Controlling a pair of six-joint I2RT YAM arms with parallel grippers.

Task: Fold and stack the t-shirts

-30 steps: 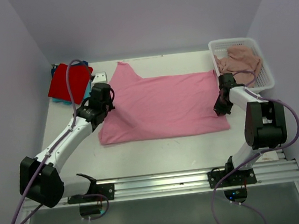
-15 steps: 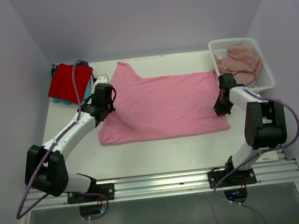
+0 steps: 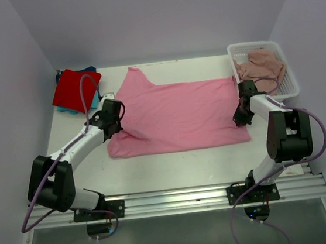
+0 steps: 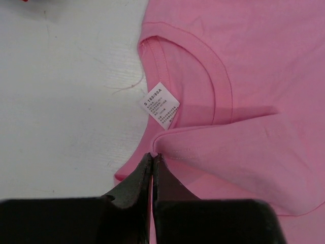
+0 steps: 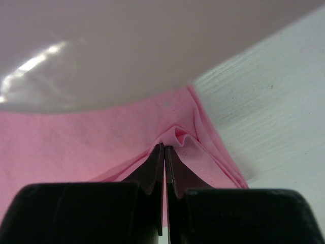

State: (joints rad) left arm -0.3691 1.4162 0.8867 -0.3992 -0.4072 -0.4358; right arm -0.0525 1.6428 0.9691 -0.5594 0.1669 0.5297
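A bright pink t-shirt (image 3: pixel 180 114) lies spread flat across the middle of the table. My left gripper (image 3: pixel 118 120) is shut on a fold of its left edge, near the neckline. In the left wrist view the gripper (image 4: pixel 153 155) pinches that fold below the white label (image 4: pixel 159 104). My right gripper (image 3: pixel 240 116) is shut on the shirt's right hem, which bunches at the gripper (image 5: pixel 164 147). A red t-shirt (image 3: pixel 74 90) lies folded on a teal-blue one (image 3: pixel 91 70) at the back left. A dusty-pink t-shirt (image 3: pixel 262 63) sits in the basket.
The white mesh basket (image 3: pixel 288 84) stands at the back right, close behind my right gripper; its wall (image 5: pixel 127 46) fills the top of the right wrist view. Bare table (image 3: pixel 174 168) runs along the front, before the metal rail (image 3: pixel 177 198).
My left gripper has moved toward the near edge, pulling a fold of the pink shirt's left edge over the cloth. The right arm has not moved.
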